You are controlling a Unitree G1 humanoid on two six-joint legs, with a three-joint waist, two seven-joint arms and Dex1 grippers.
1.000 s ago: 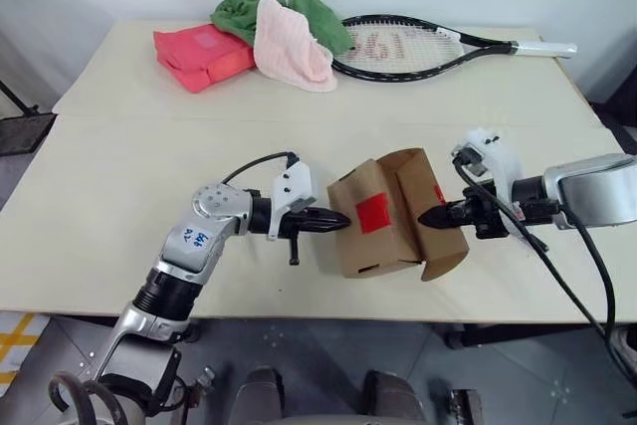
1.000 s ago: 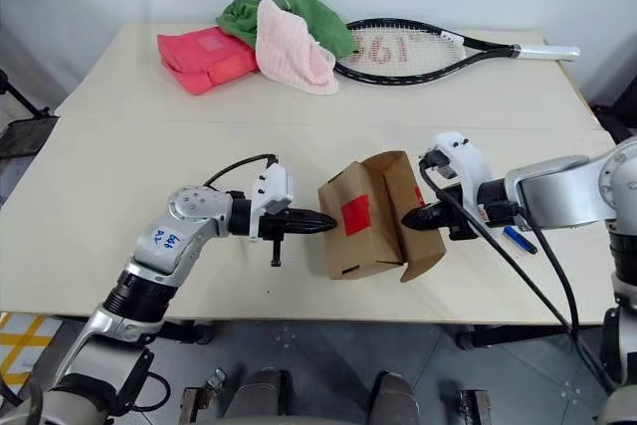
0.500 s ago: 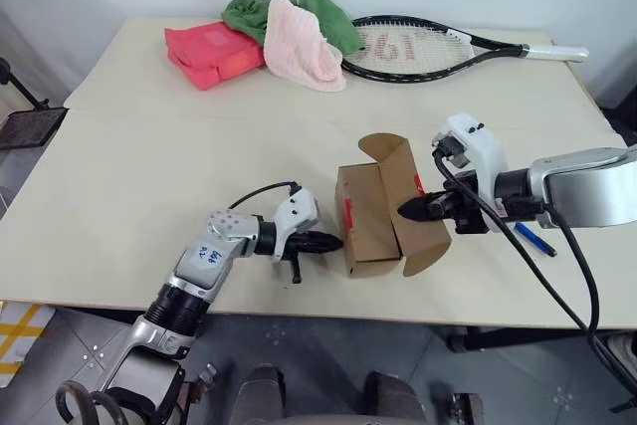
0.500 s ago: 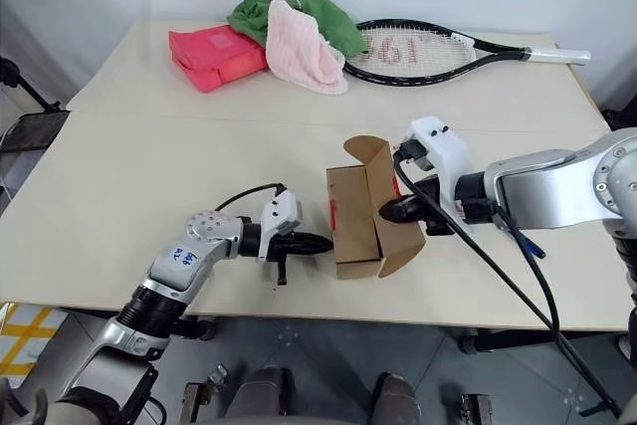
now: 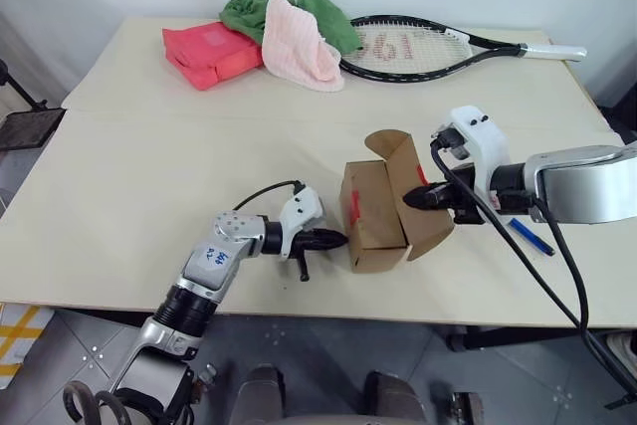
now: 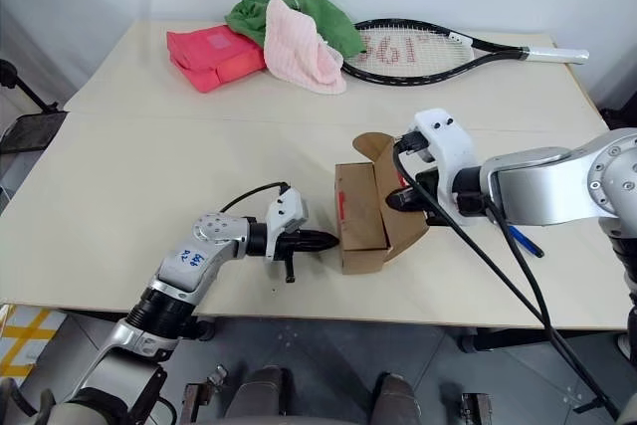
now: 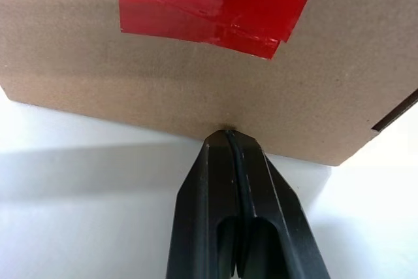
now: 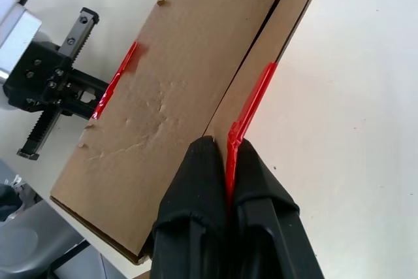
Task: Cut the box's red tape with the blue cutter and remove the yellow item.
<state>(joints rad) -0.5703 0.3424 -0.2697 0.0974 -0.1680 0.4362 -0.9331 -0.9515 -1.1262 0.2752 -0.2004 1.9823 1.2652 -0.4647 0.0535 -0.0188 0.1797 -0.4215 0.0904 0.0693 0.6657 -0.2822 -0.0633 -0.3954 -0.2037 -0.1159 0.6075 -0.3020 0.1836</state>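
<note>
Near the table's front edge, left gripper (image 5: pixel 338 240) closed, empty, tip touching the box (image 5: pixel 376 218) side just below the red tape (image 7: pixel 215 1). Right gripper (image 5: pixel 410 199) clamped on the box's open flap. Blue cutter (image 5: pixel 529 237) lies on table (image 5: pixel 149 156), right of box, behind right arm.

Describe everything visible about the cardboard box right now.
The box is a small brown cardboard carton near the front edge of the table. Its flap stands open on the right, with a strip of red tape along its edge; the right gripper is shut on that flap. More red tape covers the side facing the left gripper, whose shut tips meet that side low down. The inside cannot be seen.
</note>
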